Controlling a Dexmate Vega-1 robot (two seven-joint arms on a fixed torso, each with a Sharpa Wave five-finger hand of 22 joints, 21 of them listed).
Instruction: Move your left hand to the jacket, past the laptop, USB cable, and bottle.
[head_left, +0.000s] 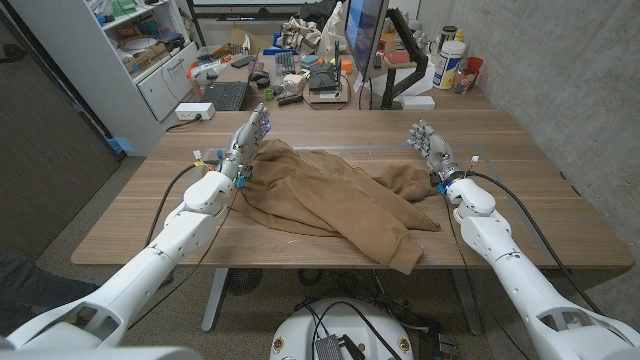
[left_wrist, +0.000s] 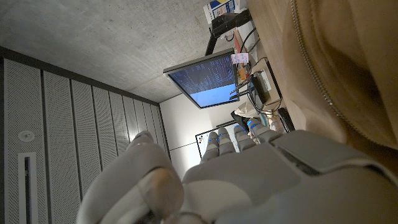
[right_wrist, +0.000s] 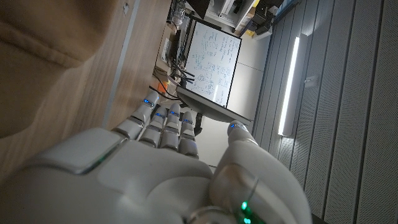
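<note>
Jacket, tan-brown soft fabric with a zipper (head_left: 330, 200), lies crumpled across the middle of the brown wooden surface (head_left: 540, 200), spreading from near the left hand toward the front right; zipper line and tan cloth also seen close up in the left wrist view (left_wrist: 336, 68); left hand (head_left: 248, 143) white with grey fingers, sits at the jacket's back left corner, fingers straight and reaching away from the robot, side by side, holding nothing; whether it touches the cloth cannot be told; right hand (head_left: 430, 148) just beside the jacket's right edge, standing on its edge, fingers extended and slightly spread, empty; right wrist view shows a fold of the tan fabric (right_wrist: 43, 37) next to bare wood; behind the surface a cluttered desk with a dark monitor (head_left: 365, 45), black keyboard (head_left: 225, 96), white shelving unit (head_left: 130, 50) at back left; grey concrete wall (head_left: 580, 80) on the right.
</note>
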